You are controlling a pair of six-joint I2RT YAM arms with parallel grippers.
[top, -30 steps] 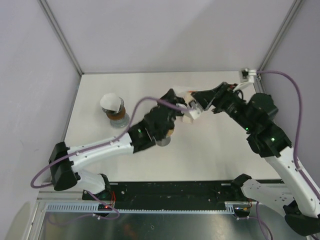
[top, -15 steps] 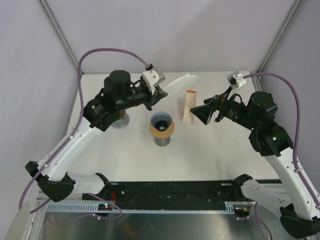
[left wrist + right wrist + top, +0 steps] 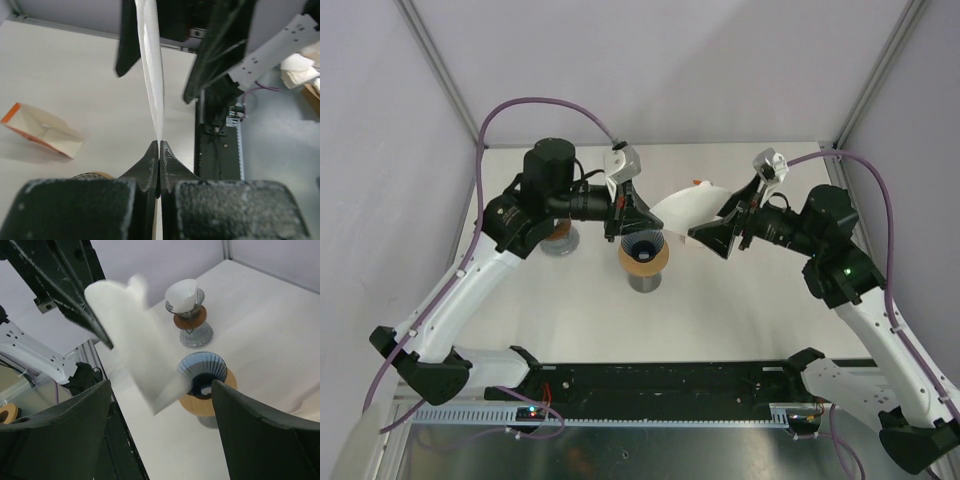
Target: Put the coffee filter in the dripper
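Overhead, the left hand (image 3: 640,217) is pinched closed on one edge of the white paper coffee filter (image 3: 686,208), holding it in the air close to the empty dripper (image 3: 643,256) on the worktop (image 3: 750,300). The right hand (image 3: 712,230) is spread wide, a finger on either side of the filter. Thin and limp, the paper probably creases easily, so its seamed edge looks the safest hold. The left wrist view shows it edge-on, plus an orange box (image 3: 42,131) lying on its side. The right wrist view shows its broad face.

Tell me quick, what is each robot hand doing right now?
Left hand: closed, pinching the coffee filter.
Right hand: open, holding nothing.
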